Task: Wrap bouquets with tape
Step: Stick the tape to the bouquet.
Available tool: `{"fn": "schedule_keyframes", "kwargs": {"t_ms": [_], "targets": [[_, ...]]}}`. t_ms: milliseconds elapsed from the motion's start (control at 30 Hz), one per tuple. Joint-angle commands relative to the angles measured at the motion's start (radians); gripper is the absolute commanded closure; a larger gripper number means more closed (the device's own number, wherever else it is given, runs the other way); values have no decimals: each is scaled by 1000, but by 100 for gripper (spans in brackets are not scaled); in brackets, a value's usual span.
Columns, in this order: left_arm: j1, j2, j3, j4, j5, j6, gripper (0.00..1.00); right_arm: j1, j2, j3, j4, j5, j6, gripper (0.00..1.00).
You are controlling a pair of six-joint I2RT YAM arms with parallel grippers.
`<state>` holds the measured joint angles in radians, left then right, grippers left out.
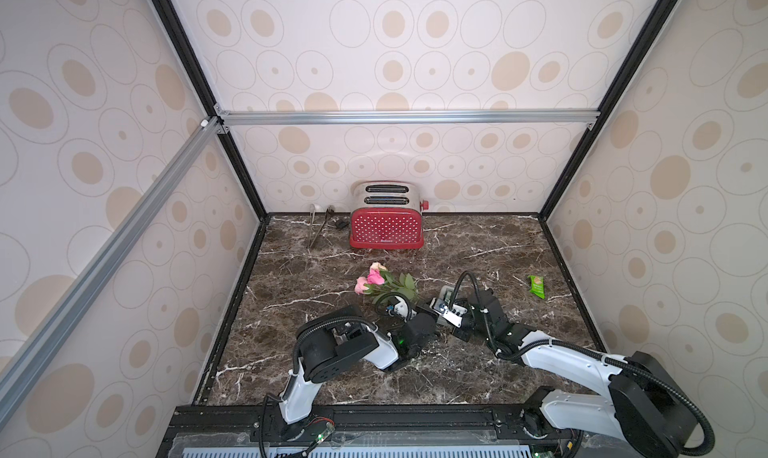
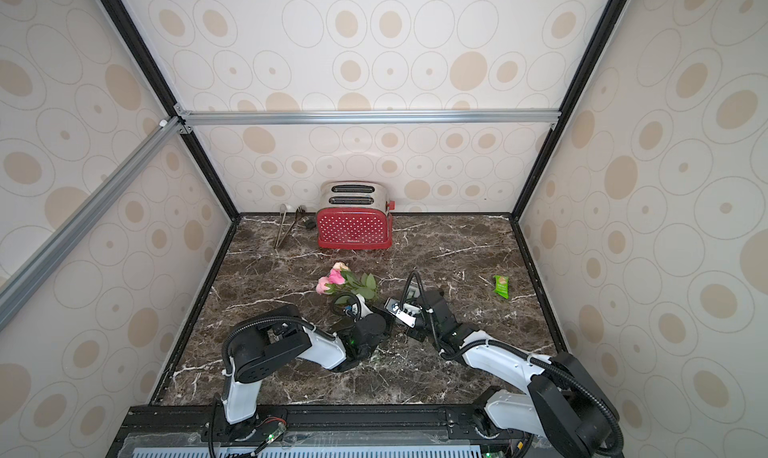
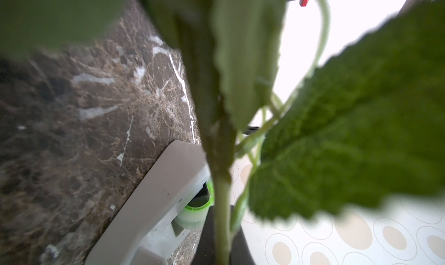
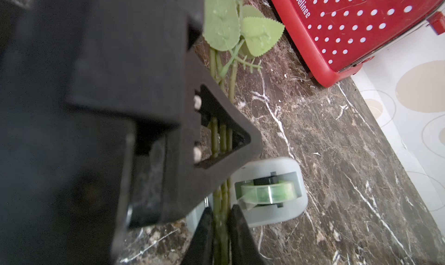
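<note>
You look into a booth whose walls (image 1: 415, 60) carry pale paper with beige ovals. Black posts stand in the far corners, and a silver rail (image 1: 407, 117) runs across the far wall. The table (image 1: 478, 364) is dark brown marble with thin white veins, and you see it in both top views.

At the far edge, a little left of the middle, stands a red toaster (image 1: 386, 227) with white dots. Two black and white arms reach in from the near edge and meet at the middle of the table.

The bouquets (image 1: 384, 283) lie there, with the pink and peach heads to the far left and the stems running to the near right.

The left gripper (image 4: 222, 141) is clenched on the stems, which show through the triangular opening of its finger.

The right gripper (image 4: 220, 227) grasps the same stems nearer to their ends. Its two fingers (image 4: 240, 232) stand against them from both sides, with no gap that you can see.

The grey tape dispenser (image 4: 284, 215) sits on the marble just beside the stems, between the two grips, and the greenish roll shows in its top.

A small green packet (image 1: 537, 286) lies well apart on the right. Metal tongs (image 1: 318, 229) rest just left of the toaster.
</note>
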<state>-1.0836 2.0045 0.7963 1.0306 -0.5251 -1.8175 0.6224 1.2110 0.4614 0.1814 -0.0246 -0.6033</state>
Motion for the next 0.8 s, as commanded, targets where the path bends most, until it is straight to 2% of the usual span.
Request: {"fn": "schedule_keyframes", "kwargs": {"t_ms": [0,100,400,433,500,767], "targets": [[3,-32,9,40,-9,11,100,5,20,20,6,-12,-22,91],[3,-33,7,40,-9,11,100,5,25,25,3,-14,-23,100],[3,-38,8,40,-10,15,100,5,16,21,-8,-18,-18,100],[3,-38,8,39,-11,15,100,5,10,21,-1,-8,-5,80],[2,-38,7,39,-12,15,100,5,-8,20,-2,-2,17,67],[3,-38,10,38,-11,20,100,5,-70,-7,-1,9,24,59]]}}
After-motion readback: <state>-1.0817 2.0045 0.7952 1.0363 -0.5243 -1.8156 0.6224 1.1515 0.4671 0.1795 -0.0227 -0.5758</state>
